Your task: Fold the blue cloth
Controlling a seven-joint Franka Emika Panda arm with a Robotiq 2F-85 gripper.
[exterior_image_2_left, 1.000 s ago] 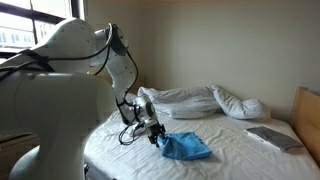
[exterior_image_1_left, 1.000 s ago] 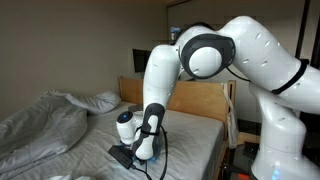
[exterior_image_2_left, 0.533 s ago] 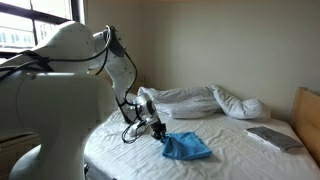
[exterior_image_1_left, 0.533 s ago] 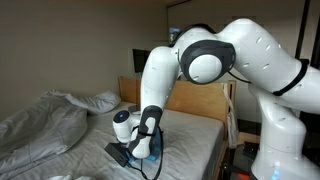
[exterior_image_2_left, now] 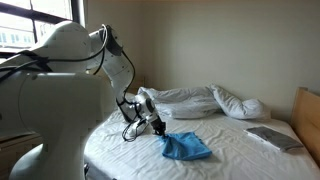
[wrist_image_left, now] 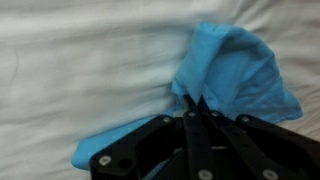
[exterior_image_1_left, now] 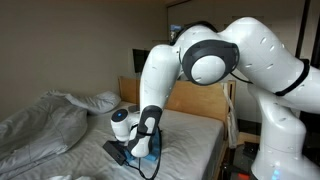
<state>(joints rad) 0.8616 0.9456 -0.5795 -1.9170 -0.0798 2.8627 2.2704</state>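
claw (wrist_image_left: 190,102) with its fingers pressed together, no gap between them, pinching an edge of the cloth (wrist_image_left: 235,70) low over the bed (wrist_image_left: 80,60). in an exterior view the claw (exterior_image_2_left: 158,127) sits at the near corner of the cloth (exterior_image_2_left: 187,147), which lies bunched on the sheet toward the front of the bed (exterior_image_2_left: 235,155).

progress, as a judgement: the fold is begun but not finished. one edge is gathered in the grip and part of the cloth looks lifted and doubled over itself. the heap is rumpled rather than flat, with a loose flap trailing under the claw in the wrist view. what is left is to carry the held edge across to the far side, lay it down squarely and let go.

surroundings: a rumpled duvet (exterior_image_2_left: 195,100) lies along the back of the bed, apart from the cloth. a flat grey thing (exterior_image_2_left: 270,137), too small to identify, rests near the wooden headboard (exterior_image_2_left: 308,115), well apart from the cloth. nothing lies on the sheet just beside the cloth. in the opposite exterior view the arm (exterior_image_1_left: 200,55) hides most of the cloth (exterior_image_1_left: 141,152), so the fold's shape cannot be checked there.
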